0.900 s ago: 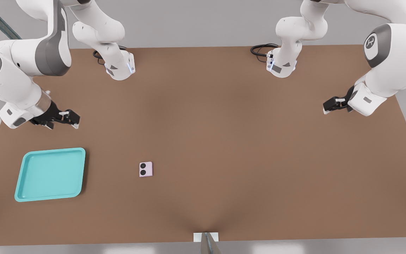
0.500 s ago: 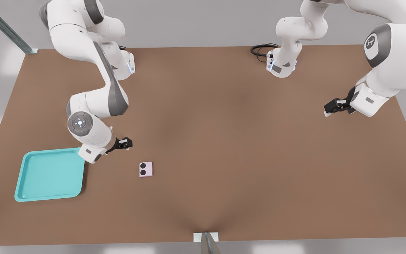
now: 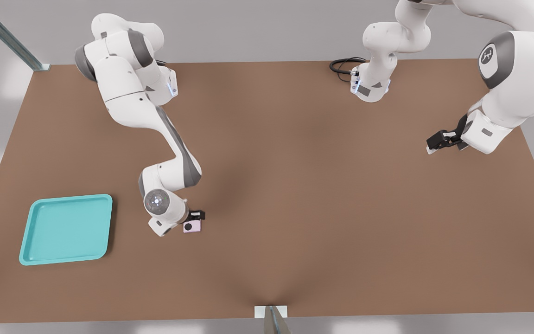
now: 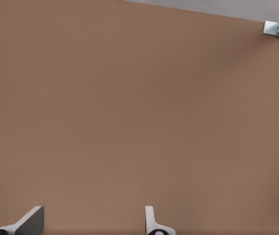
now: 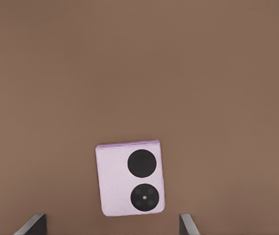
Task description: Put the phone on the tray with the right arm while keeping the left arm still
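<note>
The pale pink phone [image 3: 193,227] lies flat on the brown table [image 3: 322,195], its two black lenses facing up. My right arm reaches down from the back, and its gripper [image 3: 196,215] hovers right over the phone's far edge. In the right wrist view the phone [image 5: 129,178] lies on the table between the two fingertips [image 5: 34,224], which stand wide apart, so the gripper [image 5: 110,225] is open and touches nothing. The turquoise tray [image 3: 26,253] rests empty near the front view's left, a good way left of the phone.
Both arm bases [image 3: 158,88] [image 3: 370,86] stand at the back edge, with a black cable beside each. The parked arm's gripper [image 3: 439,139] hangs over the front view's right. A metal strut [image 3: 12,44] crosses the back left corner, and a white bracket [image 3: 270,311] sits at the front edge.
The right arm swung from above the table's left edge toward the middle and came down, bringing its gripper over the phone. Phone and tray have not moved.
</note>
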